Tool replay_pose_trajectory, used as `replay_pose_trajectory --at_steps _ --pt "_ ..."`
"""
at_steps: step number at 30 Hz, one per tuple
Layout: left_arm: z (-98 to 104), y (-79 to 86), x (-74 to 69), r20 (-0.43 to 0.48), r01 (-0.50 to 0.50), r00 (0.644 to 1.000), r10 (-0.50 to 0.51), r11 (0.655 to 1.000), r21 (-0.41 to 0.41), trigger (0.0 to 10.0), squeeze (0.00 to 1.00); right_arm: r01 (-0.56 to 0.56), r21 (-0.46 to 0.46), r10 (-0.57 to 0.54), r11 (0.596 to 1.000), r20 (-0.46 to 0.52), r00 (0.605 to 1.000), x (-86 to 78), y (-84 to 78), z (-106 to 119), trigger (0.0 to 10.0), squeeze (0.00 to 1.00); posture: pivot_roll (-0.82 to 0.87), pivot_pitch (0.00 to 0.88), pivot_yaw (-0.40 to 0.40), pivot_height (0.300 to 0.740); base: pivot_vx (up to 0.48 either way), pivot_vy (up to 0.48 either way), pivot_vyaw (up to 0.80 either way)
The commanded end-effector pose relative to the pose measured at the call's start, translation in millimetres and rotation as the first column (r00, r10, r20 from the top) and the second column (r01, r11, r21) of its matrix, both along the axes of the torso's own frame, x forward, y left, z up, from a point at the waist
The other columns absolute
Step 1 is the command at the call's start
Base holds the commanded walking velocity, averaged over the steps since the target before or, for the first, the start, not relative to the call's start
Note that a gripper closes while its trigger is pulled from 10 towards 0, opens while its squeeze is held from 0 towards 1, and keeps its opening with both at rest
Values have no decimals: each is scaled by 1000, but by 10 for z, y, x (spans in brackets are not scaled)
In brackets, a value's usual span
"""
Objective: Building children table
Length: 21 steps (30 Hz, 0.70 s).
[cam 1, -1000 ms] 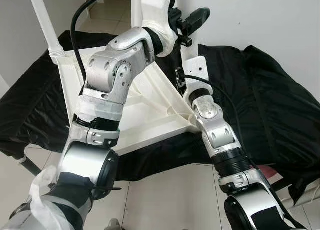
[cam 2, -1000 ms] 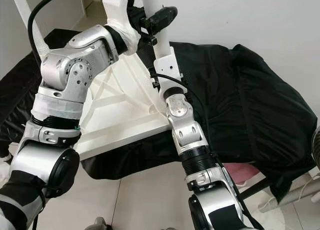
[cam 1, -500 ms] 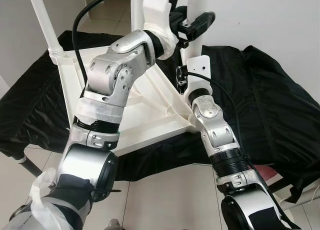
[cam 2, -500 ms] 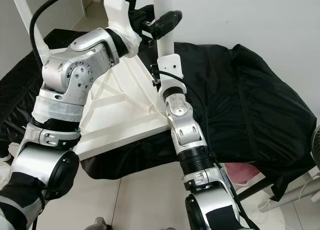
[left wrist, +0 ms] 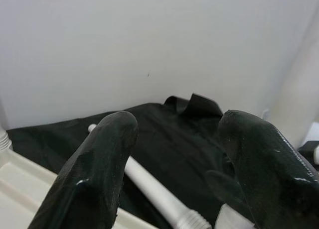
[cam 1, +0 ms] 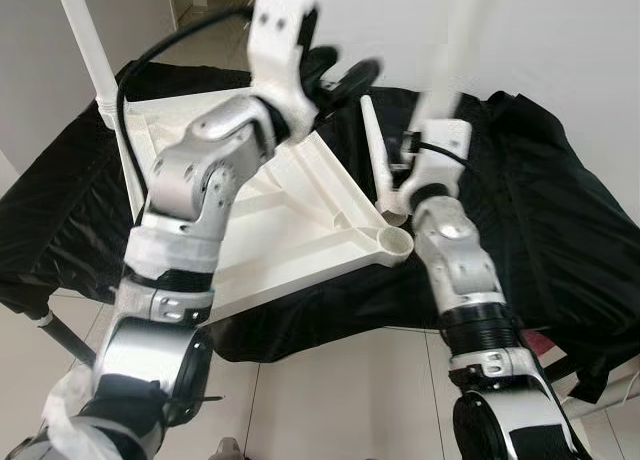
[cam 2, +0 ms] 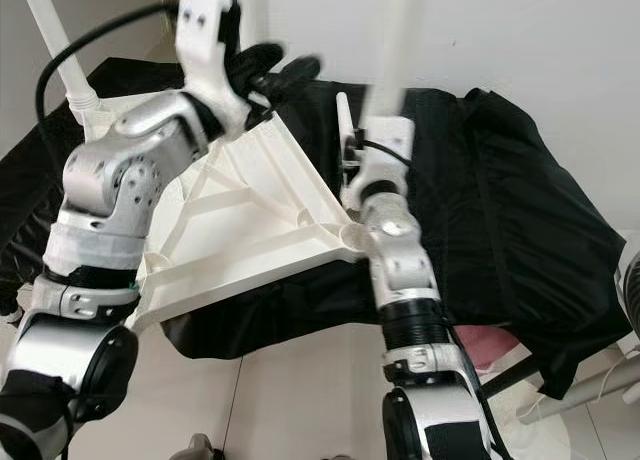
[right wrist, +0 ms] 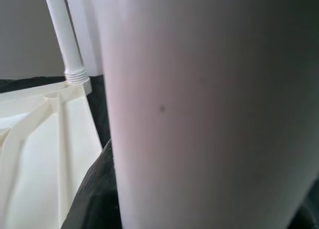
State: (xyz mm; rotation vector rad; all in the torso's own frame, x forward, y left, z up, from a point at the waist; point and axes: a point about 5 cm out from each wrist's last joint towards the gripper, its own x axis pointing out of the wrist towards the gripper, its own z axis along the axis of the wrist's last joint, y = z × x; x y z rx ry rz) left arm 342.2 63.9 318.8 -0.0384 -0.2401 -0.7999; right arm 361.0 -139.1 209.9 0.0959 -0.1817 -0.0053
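The white children's table top [cam 1: 290,230] lies upside down on a black cloth. One white leg [cam 1: 88,45] stands screwed into its far left corner. The near right corner socket [cam 1: 396,240] is bare. My right gripper [cam 1: 437,115] is just right of that socket, shut on a second white leg [cam 1: 452,40] that it holds upright; this held leg [right wrist: 199,114] looms close in the right wrist view. A third leg [cam 1: 375,160] lies loose on the cloth beside the top. My left gripper [cam 1: 338,80] hovers open above the top's far edge, its fingers [left wrist: 94,164] apart with nothing between them.
The black cloth [cam 1: 540,200] covers a low cot that fills the middle and right. A white wall [cam 1: 560,40] stands close behind it. Tiled floor [cam 1: 330,400] lies between me and the cot. Something pink [cam 2: 490,340] shows under the cloth at the right.
My left gripper has let go of the upright leg and drawn back to the left. My right arm has carried that leg to the right, off the corner socket.
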Motion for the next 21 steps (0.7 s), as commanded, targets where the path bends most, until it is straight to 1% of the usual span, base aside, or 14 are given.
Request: replay_pose_trajectory --at_steps 1,5,6,7,8,9,10,11,12,13,15,17,18,21 --pt "-70 -39 -28 -10 4 1000 -4 999 36 10000 0 -13 33 13 999 21 1000 -25 -63 33 10000 0 18 53 -32 740 0 0 0" --pt "-110 -30 -35 -14 3 1000 -3 999 36 10000 0 -10 33 9 999 20 1000 -37 -104 12 10000 0 10 51 -30 740 0 0 0" --pt "-183 -28 -41 -23 0 1000 1 998 56 10000 0 -11 26 11 1000 24 1000 -52 -141 -11 10000 0 10 51 -30 740 0 0 0" --pt "-183 -28 -41 -23 0 1000 1 998 56 10000 0 -11 26 11 1000 24 1000 -52 -141 -11 10000 0 10 51 -30 740 0 0 0" --pt "-274 -35 -45 -33 -5 999 7 996 86 10000 0 -14 19 13 1000 33 999 -67 -176 -28 10000 0 10 51 -30 740 0 0 0" --pt "-274 -35 -45 -33 -5 999 7 996 86 10000 0 -14 19 13 1000 33 999 -67 -176 -28 10000 0 10 51 -30 740 0 0 0" --pt "-373 -45 -51 -44 -9 999 15 992 123 10000 0 -19 17 19 1000 34 999 -77 -207 -52 10000 0 5 47 -28 740 0 0 0" --pt "-452 -65 -68 -54 -4 998 12 990 144 10000 0 -8 -13 8 1000 26 1000 -83 -248 -86 10000 0 5 45 -29 740 0 0 0" --pt "-452 -65 -68 -54 -4 998 12 990 144 10000 0 -8 -13 8 1000 26 1000 -83 -248 -86 10000 0 5 45 -29 740 0 0 0" --pt "-501 -86 -87 -58 4 998 5 988 157 10000 0 4 -39 -3 999 26 1000 -88 -277 -107 10000 0 5 45 -29 740 0 0 0" --pt "-537 -105 -108 -56 11 998 -1 985 171 10000 0 1 -51 0 999 24 1000 -96 -293 -126 10000 0 6 43 -29 740 0 0 0" --pt "-611 -154 -164 -35 26 999 -19 978 208 10000 0 -43 -47 44 998 28 999 -112 -277 -152 10000 0 3 42 -28 740 0 0 0" --pt "-611 -154 -164 -35 26 999 -19 978 208 10000 0 -43 -47 44 998 28 999 -112 -277 -152 10000 0 3 42 -28 740 0 0 0" --pt "-679 -208 -227 -5 48 999 -48 972 231 10000 0 -84 -102 91 991 70 993 -117 -222 -154 10000 0 -2 38 -25 740 0 0 0"
